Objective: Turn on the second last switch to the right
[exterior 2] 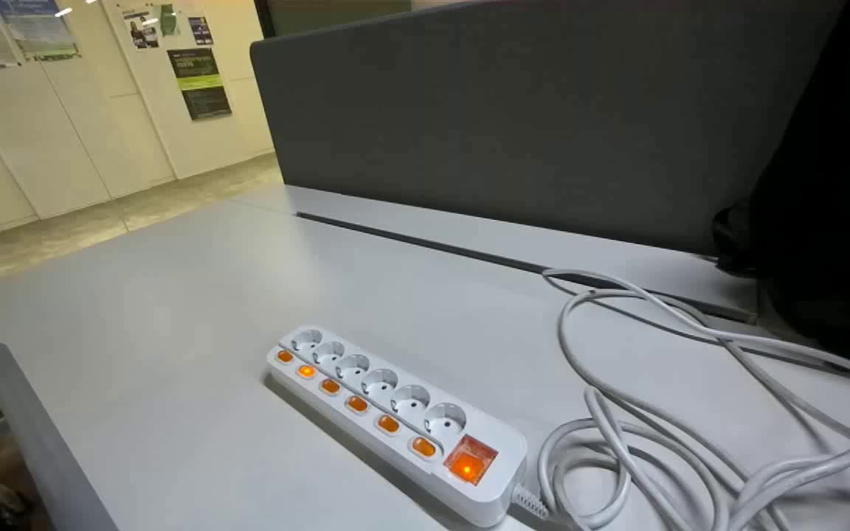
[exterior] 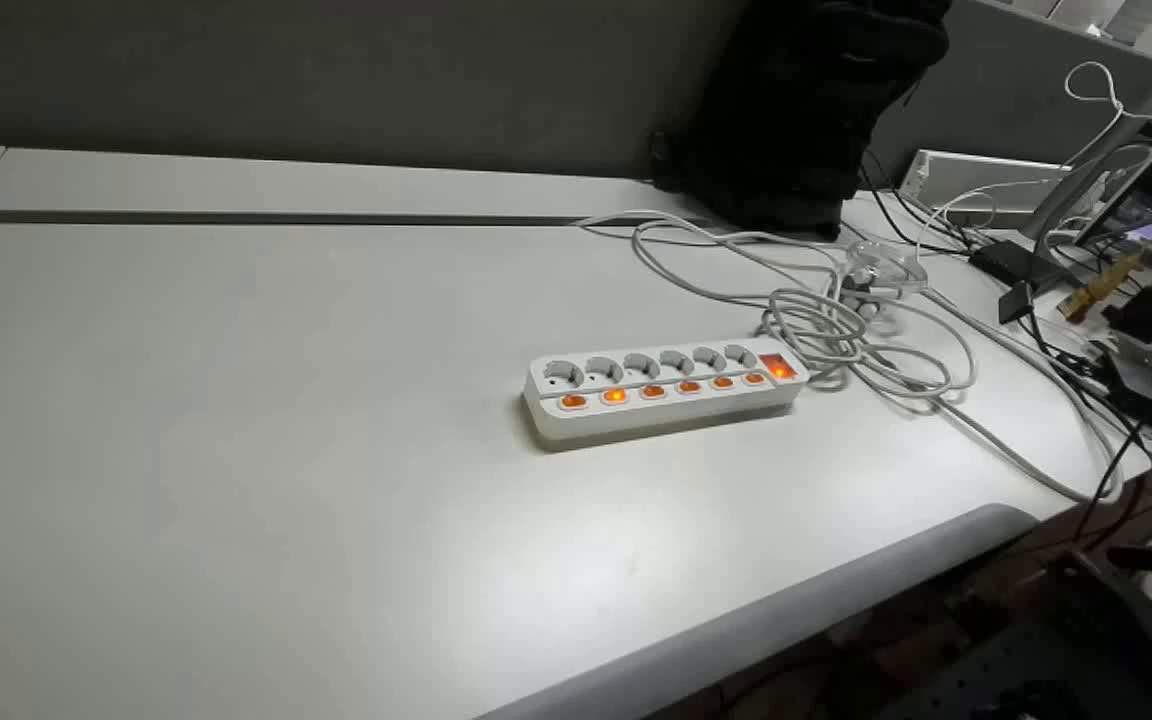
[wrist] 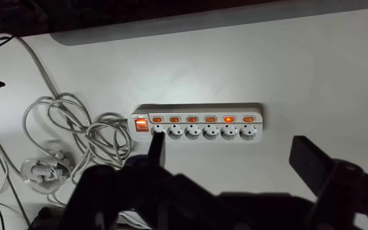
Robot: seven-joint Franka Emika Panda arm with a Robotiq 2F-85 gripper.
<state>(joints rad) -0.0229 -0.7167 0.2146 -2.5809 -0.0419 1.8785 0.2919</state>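
You're overlooking a pale tabletop, your claw hanging wide apart, released, a white power strip lying on the tabletop, its cable-end second last switch showing unlit orange, its far-end second last switch glowing bright orange
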